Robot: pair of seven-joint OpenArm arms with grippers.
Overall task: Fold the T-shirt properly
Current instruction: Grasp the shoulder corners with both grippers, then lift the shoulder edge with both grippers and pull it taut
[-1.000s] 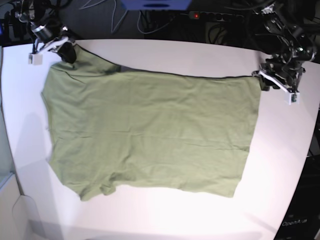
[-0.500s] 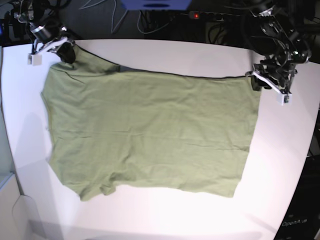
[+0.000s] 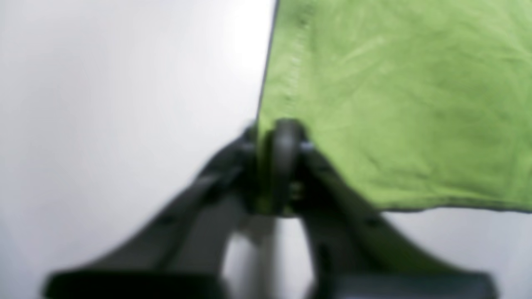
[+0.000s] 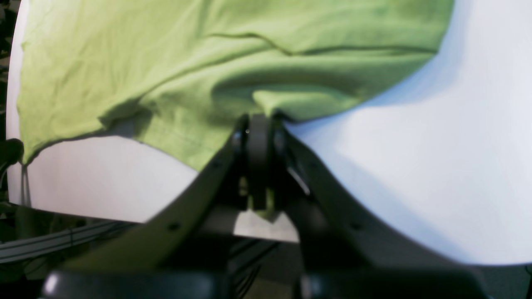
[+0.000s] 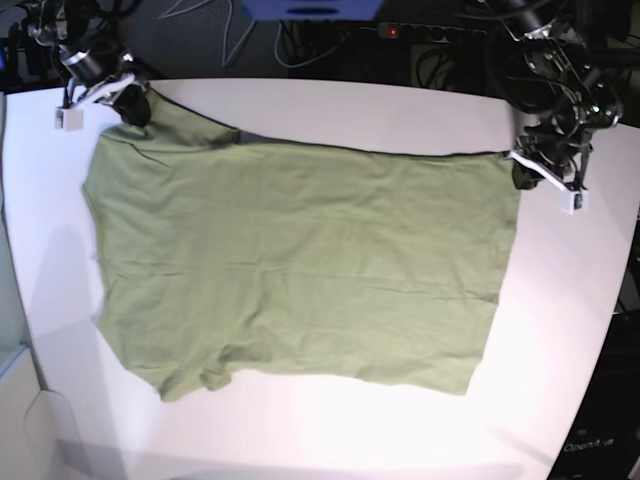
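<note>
The olive-green T-shirt (image 5: 300, 260) lies spread flat on the white table (image 5: 330, 430), its hem toward the right of the base view. At the hem's far right corner my left gripper (image 5: 520, 172) is shut on the T-shirt. In the left wrist view that corner of the T-shirt (image 3: 395, 104) is pinched in the left gripper (image 3: 282, 166). At the far left, my right gripper (image 5: 130, 102) is shut on the cloth by the sleeve. In the right wrist view the T-shirt (image 4: 166, 62) bunches up into the right gripper (image 4: 257, 158).
Cables and a power strip (image 5: 430, 32) lie in the dark space beyond the table's far edge. The table's rounded edge runs close to the left arm on the right side of the base view. Bare white table surrounds the cloth.
My left gripper has closed on the hem corner after standing open beside it, and shifted slightly. The right gripper and the cloth have stayed put.
</note>
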